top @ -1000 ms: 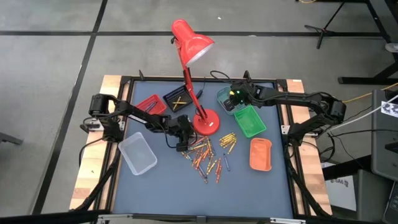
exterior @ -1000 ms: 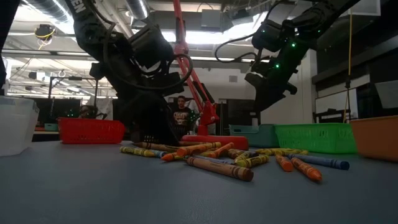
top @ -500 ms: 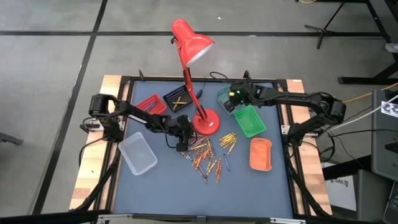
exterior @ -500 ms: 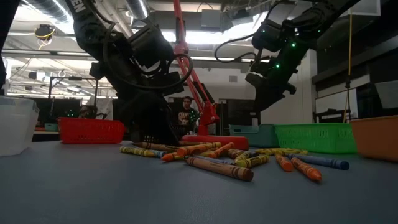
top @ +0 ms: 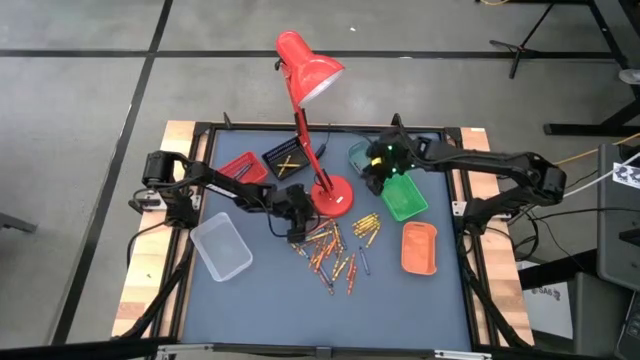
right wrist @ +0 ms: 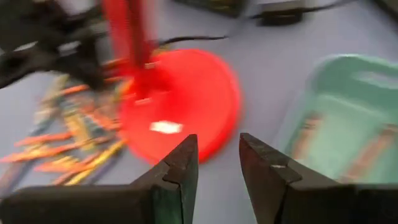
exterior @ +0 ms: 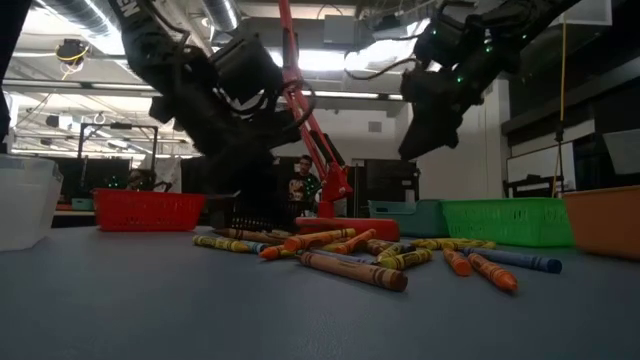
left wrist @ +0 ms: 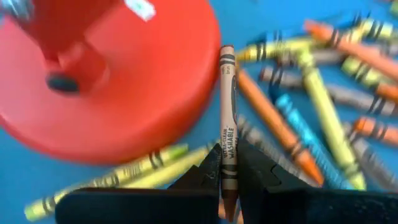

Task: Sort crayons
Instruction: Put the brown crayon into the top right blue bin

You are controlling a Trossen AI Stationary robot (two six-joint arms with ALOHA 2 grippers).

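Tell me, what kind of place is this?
Probably a robotics lab or workshop: two dark robot arms work at a framed table strewn with crayons, while the low view shows exposed ceiling ducts and a person among workbenches behind.

we're in a robotics lab or workshop here: grey concrete floor (top: 80,120) marked with dark lines, a blue-topped work table (top: 260,300) on a wood-edged frame, a tripod base (top: 530,45) on the floor at the far right. across the table, a long hall with ceiling lights (exterior: 60,50), exposed ducting and a person (exterior: 305,185) standing far back.
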